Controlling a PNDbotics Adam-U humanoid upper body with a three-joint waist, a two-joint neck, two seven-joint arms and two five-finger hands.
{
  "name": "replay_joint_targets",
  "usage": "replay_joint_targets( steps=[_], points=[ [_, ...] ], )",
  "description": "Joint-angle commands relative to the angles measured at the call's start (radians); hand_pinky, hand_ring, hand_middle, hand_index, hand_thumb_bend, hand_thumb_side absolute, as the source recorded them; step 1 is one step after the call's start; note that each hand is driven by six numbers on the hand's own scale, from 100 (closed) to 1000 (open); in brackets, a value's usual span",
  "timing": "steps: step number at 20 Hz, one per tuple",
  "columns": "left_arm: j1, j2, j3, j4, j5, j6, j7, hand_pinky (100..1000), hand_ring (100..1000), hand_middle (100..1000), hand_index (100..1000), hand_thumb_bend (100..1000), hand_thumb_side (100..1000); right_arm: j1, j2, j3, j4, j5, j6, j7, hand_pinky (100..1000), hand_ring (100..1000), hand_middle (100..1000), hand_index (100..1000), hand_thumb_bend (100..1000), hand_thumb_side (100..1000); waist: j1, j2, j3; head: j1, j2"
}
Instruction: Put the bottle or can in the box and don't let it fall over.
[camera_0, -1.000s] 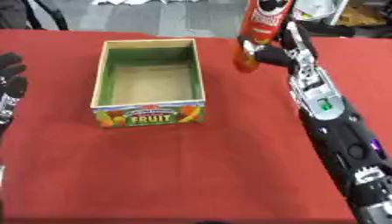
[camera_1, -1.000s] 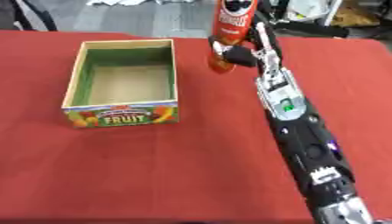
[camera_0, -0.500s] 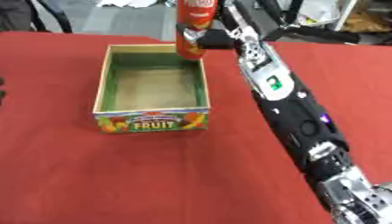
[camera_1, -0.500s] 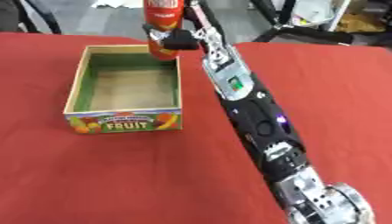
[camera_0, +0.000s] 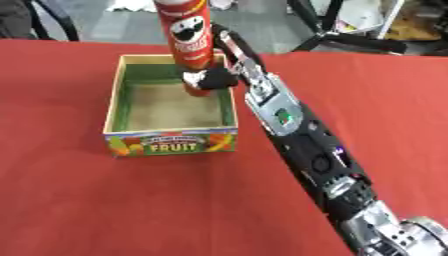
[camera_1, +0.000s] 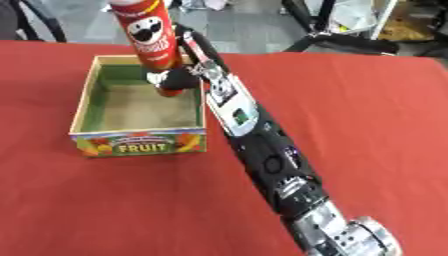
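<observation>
The right hand (camera_0: 213, 78) has its fingers curled round the lower part of the tall red cylinder-shaped crisp can (camera_0: 186, 41) and holds it upright, above the far right corner of the open cardboard fruit box (camera_0: 120, 111). The box floor is bare toward its left and near walls, and the box sits near the far edge of the red tablecloth (camera_0: 105, 200).

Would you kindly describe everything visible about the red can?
The red can is a tall tube with a mustached cartoon face and white lettering; its top is cut off by the picture's edge. It stands nearly upright, leaning slightly, over the far right corner of the open cardboard box. The right robot hand is curled round its lower end, whose base shows below the thumb.
</observation>
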Motion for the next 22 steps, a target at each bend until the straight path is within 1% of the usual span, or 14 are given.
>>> replay_joint_targets(
  steps=[1, 2, 3, 4, 6, 11, 14, 19, 22],
  points=[
    [-0.005, 0.014, 0.006, -0.013, 0.003, 0.001, 0.000, 863, 862, 820, 885, 657, 720, -0.013, -0.004, -0.003, -0.016, 0.032, -0.022, 0.002, 952, 807, 778, 816, 383, 340, 0.008, -0.013, -0.005, 0.003, -0.013],
    [-0.005, 0.014, 0.006, -0.013, 0.002, 0.001, 0.000, 863, 862, 820, 885, 657, 720, -0.010, -0.004, -0.005, -0.018, 0.032, -0.025, -0.001, 954, 808, 779, 876, 461, 403, 0.009, -0.013, -0.009, 0.004, -0.012],
    [-0.004, 0.014, 0.006, -0.012, 0.002, 0.001, 0.001, 863, 862, 819, 885, 657, 720, -0.007, -0.005, -0.007, -0.021, 0.030, -0.027, -0.003, 958, 812, 783, 922, 505, 434, 0.009, -0.013, -0.012, 0.005, -0.011],
    [-0.003, 0.015, 0.007, -0.012, 0.002, 0.001, 0.001, 864, 862, 819, 885, 657, 720, -0.004, -0.007, -0.008, -0.023, 0.026, -0.028, -0.002, 963, 819, 788, 950, 538, 451, 0.010, -0.013, -0.016, 0.006, -0.010],
    [-0.001, 0.015, 0.007, -0.012, 0.002, 0.001, 0.002, 864, 862, 819, 886, 657, 720, 0.000, -0.009, -0.009, -0.026, 0.017, -0.032, 0.008, 970, 825, 794, 991, 566, 459, 0.010, -0.014, -0.022, 0.009, -0.010],
    [0.001, 0.015, 0.008, -0.012, 0.001, 0.002, 0.002, 864, 862, 819, 885, 658, 720, 0.009, -0.017, -0.010, -0.035, 0.008, -0.042, 0.031, 979, 835, 805, 1000, 604, 470, 0.011, -0.016, -0.031, 0.014, -0.009],
    [0.003, 0.015, 0.010, -0.011, 0.000, 0.002, 0.004, 864, 861, 819, 885, 660, 719, 0.016, -0.020, -0.014, -0.041, 0.004, -0.046, 0.036, 984, 840, 811, 1000, 627, 492, 0.012, -0.018, -0.035, 0.017, -0.008],
    [0.008, 0.014, 0.013, -0.011, 0.000, 0.002, 0.007, 864, 861, 819, 885, 661, 718, 0.029, -0.031, -0.029, -0.074, -0.029, -0.039, 0.012, 982, 835, 806, 1000, 616, 491, 0.013, -0.024, -0.044, 0.025, -0.004],
    [0.013, 0.014, 0.016, -0.011, 0.000, 0.003, 0.010, 864, 861, 818, 885, 661, 718, 0.055, -0.057, -0.040, -0.136, -0.097, -0.032, -0.010, 968, 819, 795, 1000, 569, 465, 0.013, -0.029, -0.056, 0.039, -0.001]
  ],
)
